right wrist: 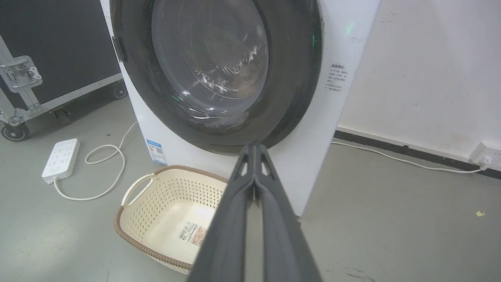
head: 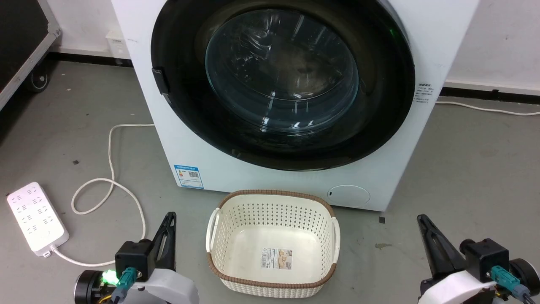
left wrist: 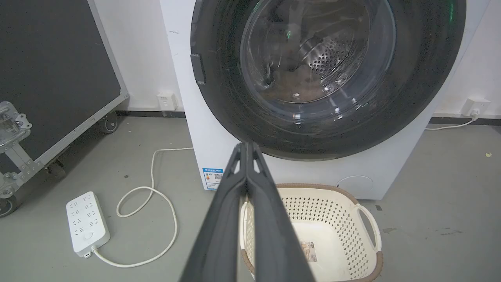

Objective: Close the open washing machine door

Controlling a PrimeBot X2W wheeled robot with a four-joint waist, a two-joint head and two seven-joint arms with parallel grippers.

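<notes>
The washing machine [head: 253, 177] is a big white front-loader straight ahead. Its door [head: 379, 105], a glossy black ring around a bulging glass window, lies flat against the machine front with no gap showing. Through the glass of the door [left wrist: 321, 70] I make out the perforated steel drum. My left gripper [head: 170, 217] sits low at the lower left, shut and empty, well short of the machine. My right gripper [head: 422, 219] is low at the lower right, also shut and empty. In the wrist views, the left gripper [left wrist: 246, 147] and the right gripper [right wrist: 254, 147] each point up at the door's lower rim.
A cream perforated basket [head: 274, 193] with a brown rim stands on the floor in front of the machine, between my grippers. A white power strip [head: 37, 218] and its looped cable [head: 110, 169] lie at the left. A black wheeled case [head: 21, 38] stands at the far left.
</notes>
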